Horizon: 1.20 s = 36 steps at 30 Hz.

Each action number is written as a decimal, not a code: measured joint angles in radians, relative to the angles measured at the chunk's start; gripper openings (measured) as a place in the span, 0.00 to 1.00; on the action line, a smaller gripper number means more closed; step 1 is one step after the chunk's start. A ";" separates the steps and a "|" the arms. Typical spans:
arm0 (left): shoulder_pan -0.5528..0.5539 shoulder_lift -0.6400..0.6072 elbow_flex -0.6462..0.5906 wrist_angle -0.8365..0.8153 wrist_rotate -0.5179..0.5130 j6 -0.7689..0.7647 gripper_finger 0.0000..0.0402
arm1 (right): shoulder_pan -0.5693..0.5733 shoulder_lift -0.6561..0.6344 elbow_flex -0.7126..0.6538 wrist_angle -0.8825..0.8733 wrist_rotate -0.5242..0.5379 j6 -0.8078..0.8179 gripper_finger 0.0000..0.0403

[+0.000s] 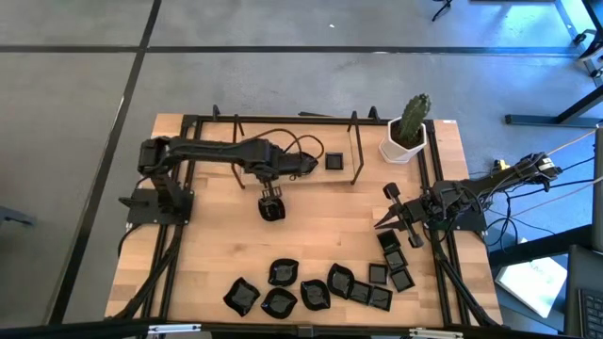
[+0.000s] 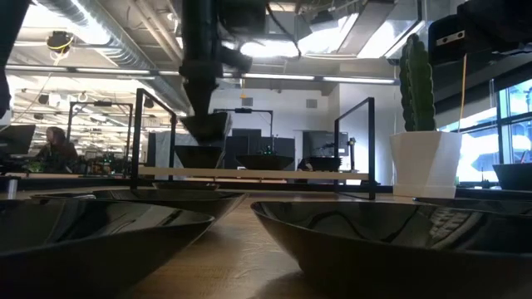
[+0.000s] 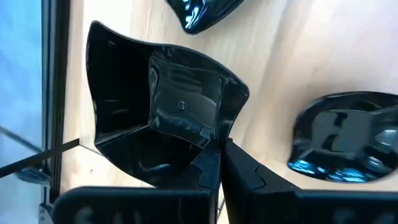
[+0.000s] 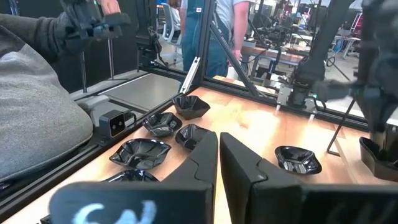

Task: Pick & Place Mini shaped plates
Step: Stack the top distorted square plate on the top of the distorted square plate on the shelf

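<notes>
in the low view two black dishes (image 2: 108, 228) at the table's near edge are cut off by the frame, and the left gripper (image 2: 205, 126) merges with a dark dish, its fingertips unreadable. in the left wrist view, the wavy-rimmed dish (image 3: 348, 140) is partly covered by the gripper.

No readable text, labels, brands, numbers or signs anywhere

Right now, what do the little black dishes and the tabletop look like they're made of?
Little black dishes: probably glossy plastic or glazed ceramic; they mirror ceiling lights sharply, and the look alone doesn't settle which.
Tabletop: light wood, butcher-block style; joined strips and grain show, with a smooth matte finish.
</notes>
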 joint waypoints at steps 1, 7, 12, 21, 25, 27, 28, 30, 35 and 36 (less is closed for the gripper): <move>0.008 0.015 0.000 -0.002 -0.003 0.002 0.01 | 0.000 0.000 0.000 0.000 0.000 0.000 0.05; 0.055 0.079 0.000 -0.002 -0.025 0.002 0.01 | 0.000 0.000 0.000 -0.001 0.000 0.001 0.05; 0.072 0.099 0.000 0.001 -0.027 0.002 0.01 | 0.000 0.000 0.000 -0.002 0.000 0.003 0.05; 0.069 0.102 0.000 0.020 0.032 -0.001 0.04 | 0.000 0.000 0.000 -0.005 0.000 0.003 0.05; 0.068 0.102 0.000 0.019 0.034 0.002 0.09 | 0.000 0.000 0.000 -0.005 0.000 0.003 0.05; 0.068 0.100 0.000 0.019 0.034 0.018 0.12 | 0.000 0.000 0.000 -0.005 0.000 0.003 0.05; 0.068 0.100 0.000 0.018 0.034 0.023 0.13 | 0.000 0.000 0.000 -0.005 0.000 0.003 0.05; 0.067 0.098 0.001 0.014 0.035 0.027 0.17 | 0.000 0.000 0.000 -0.005 0.000 0.003 0.05; 0.055 0.098 0.057 -0.072 0.034 0.008 0.25 | 0.000 0.000 0.000 -0.005 0.000 0.003 0.05; 0.054 0.098 0.072 -0.094 0.033 0.002 0.26 | 0.000 0.000 0.000 -0.005 0.000 0.003 0.05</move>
